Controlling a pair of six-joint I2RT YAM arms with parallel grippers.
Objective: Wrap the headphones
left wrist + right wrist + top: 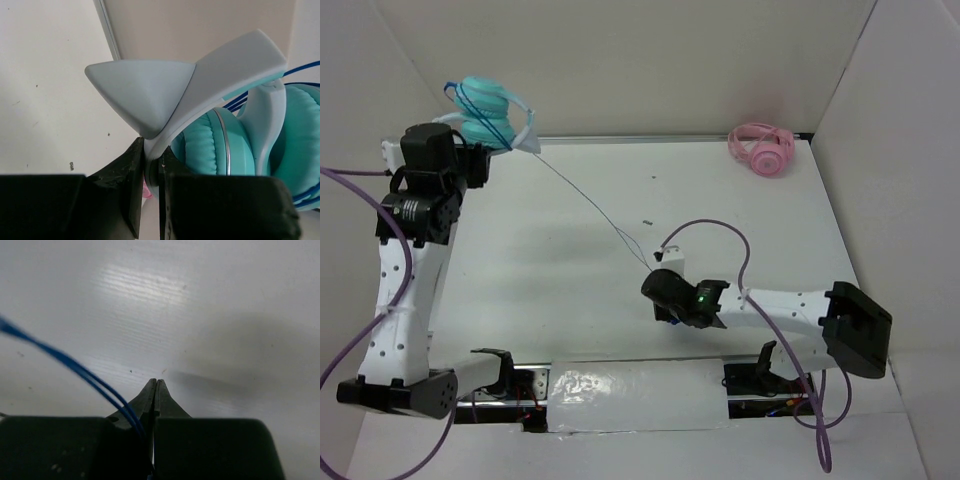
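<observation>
Top external view: the headphones (pixel 485 105) are at the far left corner, apparently lifted off the table (pixel 570 300), carried by the left gripper (pixel 488 150). The left wrist camera gives the detail. Those fingers (pixel 135 170) are closed tight on the lower end of the white-grey band (pixel 225 65), just a sliver of gap with the band filling it, and the ear cups (pixel 205 145) sit right behind.

From there the thin blue cable (pixel 590 205) runs in a straight line across the table to the right gripper (pixel 658 285), which hovers near the middle. The right wrist camera shows the tips pressed together, with two blue strands sliding in between them, so it has the cable pinched.

As for progress, there are blue loops on show around the cups, at the top in the overhead shot and down the right side in the left wrist shot. So some wrapping looks done. But that long stretch between the two grippers is unwound, and the plug end isn't visible anywhere. I'd call it partway, with more turns to lay on and the end to tuck in.

The pink headphones (pixel 760 150) lie at the far right, well apart from all this.
</observation>
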